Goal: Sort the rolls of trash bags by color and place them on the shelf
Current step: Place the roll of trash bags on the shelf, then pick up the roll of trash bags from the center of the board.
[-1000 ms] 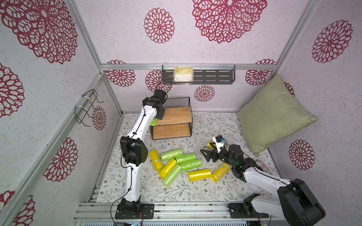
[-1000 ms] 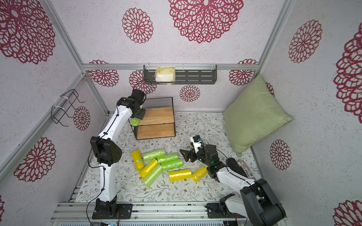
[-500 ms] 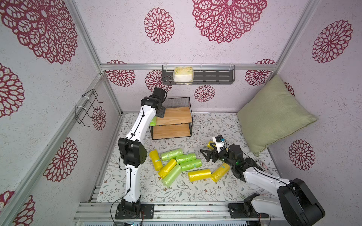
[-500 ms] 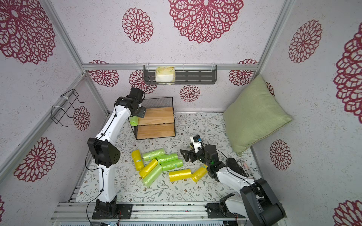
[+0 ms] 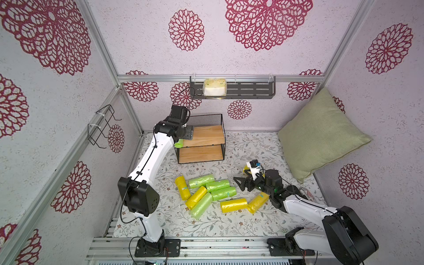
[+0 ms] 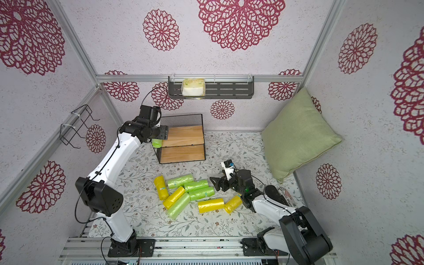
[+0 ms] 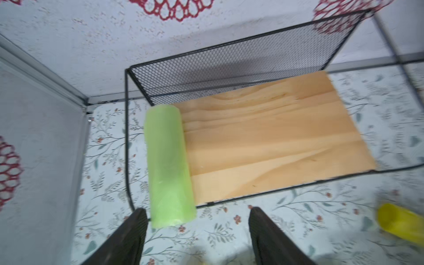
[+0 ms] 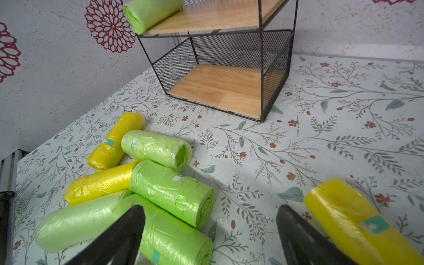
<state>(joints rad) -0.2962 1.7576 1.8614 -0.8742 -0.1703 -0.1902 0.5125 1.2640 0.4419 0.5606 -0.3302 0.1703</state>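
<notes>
Progress stands at one roll of ten: a single green roll point(image 7: 167, 165) lies on the top board point(image 7: 275, 142) of the shelf point(image 5: 207, 119), along its left edge, with its near end jutting past the front wire. The left end effector point(image 7: 197, 210) hovers just in front of it, jaws apart with nothing between them, so that roll looks released. The lower board point(image 8: 224, 89) is bare. Nine are left on the counter point(image 5: 241, 146): four green rolls point(image 5: 223, 193) and five yellow rolls point(image 5: 233, 205), most in a loose heap with the colours mixed. The right end effector point(image 8: 210, 207) hangs low beside the heap, jaws wide and empty, with one yellow just beside it. The counter has a pale leaf-and-flower print. Pale walls point(image 5: 137, 34) carry red rosettes. A green pillow point(image 5: 321, 135) leans against the right wall, a dark wall rack point(image 5: 250, 90) holds a pale packet point(image 5: 215, 87), and a wire hanger point(image 5: 101, 128) is on the left wall.
</notes>
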